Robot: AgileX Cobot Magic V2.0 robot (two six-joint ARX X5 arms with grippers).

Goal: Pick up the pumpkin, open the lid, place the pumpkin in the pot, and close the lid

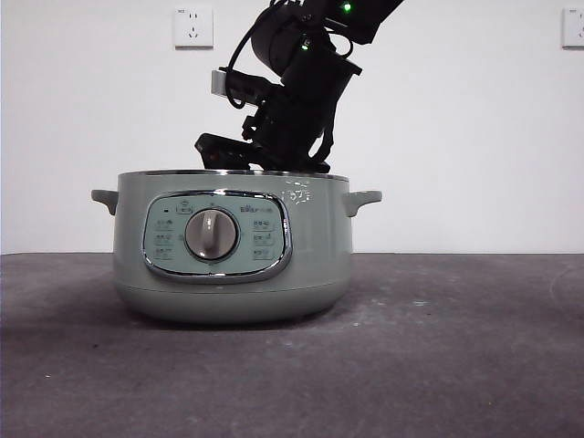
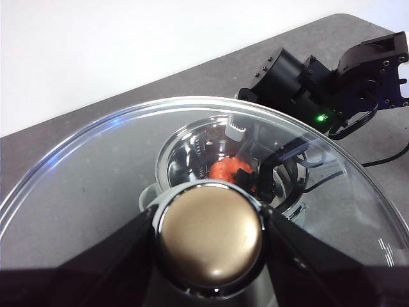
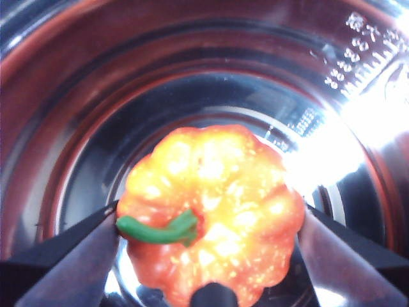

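White wall and grey desk frame the pot (image 1: 233,260), standing left of the desk's middle. Off the pot, the left gripper (image 2: 209,238) pinches the lid (image 2: 83,192) by its knob (image 2: 211,235). Dipped into the pot's open mouth, the right gripper (image 3: 208,256) squeezes the pumpkin (image 3: 211,214). Lowering it close to the floor before letting go should stop it rolling. Only the wrist views show the pumpkin; from the front, the pot's wall hides it.
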